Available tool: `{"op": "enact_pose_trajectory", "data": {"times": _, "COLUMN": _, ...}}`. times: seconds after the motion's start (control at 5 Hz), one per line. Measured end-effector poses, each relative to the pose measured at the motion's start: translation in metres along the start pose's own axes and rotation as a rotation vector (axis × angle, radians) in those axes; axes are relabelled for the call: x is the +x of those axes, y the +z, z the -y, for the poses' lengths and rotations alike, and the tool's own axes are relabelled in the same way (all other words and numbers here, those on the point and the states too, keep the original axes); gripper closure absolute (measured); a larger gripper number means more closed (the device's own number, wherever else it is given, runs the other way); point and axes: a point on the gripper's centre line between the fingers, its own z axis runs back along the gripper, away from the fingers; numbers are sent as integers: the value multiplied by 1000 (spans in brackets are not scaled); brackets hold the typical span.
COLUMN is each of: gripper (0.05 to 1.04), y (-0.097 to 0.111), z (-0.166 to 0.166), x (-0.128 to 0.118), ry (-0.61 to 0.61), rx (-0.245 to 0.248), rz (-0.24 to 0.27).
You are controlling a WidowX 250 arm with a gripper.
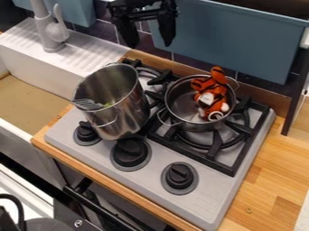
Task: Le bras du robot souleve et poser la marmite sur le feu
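Your gripper [149,45] hangs wide, empty, likely for grasp clearance; tall pot [125,113] (small pan [181,103], plush [211,97] inside, beside it) seems off-centre, hence the lift.

Black-striped orange toy [212,94], silver pots [124,116], grey stovetop [202,203]

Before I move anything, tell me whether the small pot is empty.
Not empty: an orange-and-black plush toy sits inside the small pot, its top showing past the back rim.

Toy kitchen, grey stove [222,195], white sink [37,83], faucet [53,32]
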Motion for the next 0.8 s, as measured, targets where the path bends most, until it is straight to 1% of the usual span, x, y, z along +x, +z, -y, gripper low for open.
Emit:
{"op": "enact_pose_trajectory", "data": {"times": 0.2, "gripper": 83, "y": -10, "z": -2, "x": -3, "ry": -7, "rx": 5, "rz": -34}}
{"op": "enact_pose_trajectory", "data": {"times": 0.4, "gripper": 83, "y": -14, "z": -2, "x": 0, "ry": -234, "rx": 80, "rz": -67}}
{"op": "enact_pose_trajectory", "data": {"times": 0.6, "gripper": 83, "y": -7, "z": 0, "x": 5, "ry": -502, "rx": 128, "rz": -116}}
{"op": "enact_pose_trajectory", "data": {"times": 0.8, "gripper": 83, "y": 5, "z": -1, "x": 8, "ry": -760, "rx": 117, "rz": -150}}
